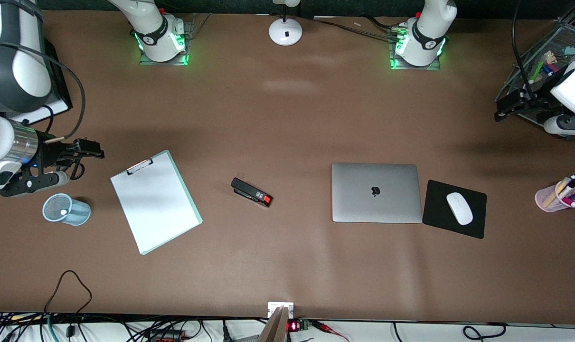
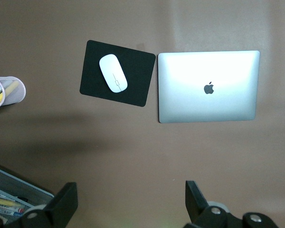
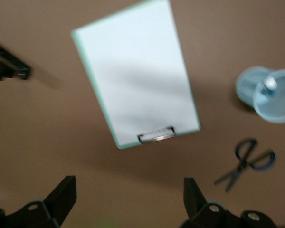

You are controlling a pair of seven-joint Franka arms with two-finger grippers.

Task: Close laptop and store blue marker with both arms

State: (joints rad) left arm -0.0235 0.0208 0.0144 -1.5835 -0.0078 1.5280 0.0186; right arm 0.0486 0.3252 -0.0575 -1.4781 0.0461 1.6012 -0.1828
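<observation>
The laptop [image 1: 375,192] [image 2: 208,86] lies shut on the brown table, its silver lid with the apple logo facing up. A slim blue thing with a pale end [image 3: 266,91] stands in the blue mesh cup [image 1: 66,209]; it looks like the blue marker. My left gripper [image 1: 510,105] [image 2: 131,199] hangs open in the air beside the mesh organizer, holding nothing. Above the table by the mesh cup, my right gripper [image 1: 73,161] [image 3: 128,194] is open and holds nothing.
A black mouse pad [image 1: 439,216] with a white mouse [image 1: 459,208] lies beside the laptop. A pink cup [image 1: 560,194] holds purple and yellow pens. A clipboard [image 1: 155,201], a black stapler [image 1: 251,192], scissors [image 3: 247,161], a mesh organizer [image 1: 543,61] and a lamp base [image 1: 285,31] are also on the table.
</observation>
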